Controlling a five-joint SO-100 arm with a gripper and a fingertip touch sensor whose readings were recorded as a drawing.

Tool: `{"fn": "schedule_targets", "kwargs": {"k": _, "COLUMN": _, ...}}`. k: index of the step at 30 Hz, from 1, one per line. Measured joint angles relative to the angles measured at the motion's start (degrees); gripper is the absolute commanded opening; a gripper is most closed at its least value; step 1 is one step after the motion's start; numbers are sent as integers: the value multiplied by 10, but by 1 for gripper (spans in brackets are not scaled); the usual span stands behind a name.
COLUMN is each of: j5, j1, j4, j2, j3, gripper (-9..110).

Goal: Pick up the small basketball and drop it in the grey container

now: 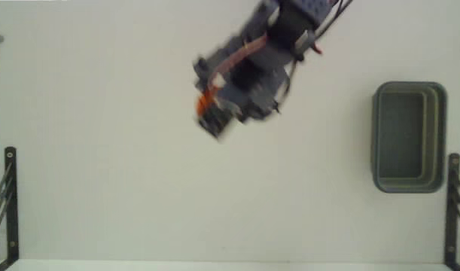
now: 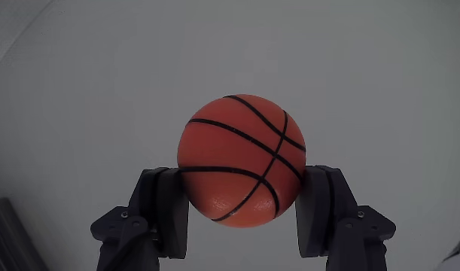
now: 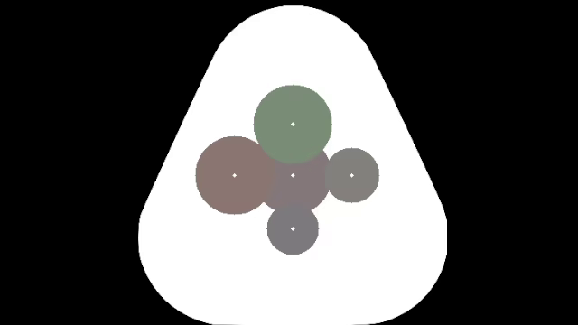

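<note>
small basketball (image 2: 242, 159) between gripper (image 2: 243, 207) fingers

Fixed view: mounted high, looking straight down on the plain white surface (image 1: 139, 196), far enough back to take in the blurred dark arm entering from the top edge, the rectangular dull grey-green plastic tub (image 1: 409, 137) near the right edge, and thin black stands at both lower corners.

Wrist view: riding on the arm just behind the two dark fingers (image 2: 163, 211), facing forward along them, very close to the small orange ball with thin black seam lines (image 2: 242, 159) between them.

Shared by both: ball (image 1: 206, 98), fingers, bare white surface beyond.
</note>
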Motion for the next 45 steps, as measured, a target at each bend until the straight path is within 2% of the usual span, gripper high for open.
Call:
{"fn": "schedule_targets", "kwargs": {"k": 35, "j5": 0, "j1": -505, "j4": -32, "j2": -255, "j3": -220, "gripper": 82}}
{"fn": "schedule_targets", "kwargs": {"k": 45, "j5": -1, "j1": -606, "j4": -32, "j2": -306, "j3": -263, "gripper": 82}}
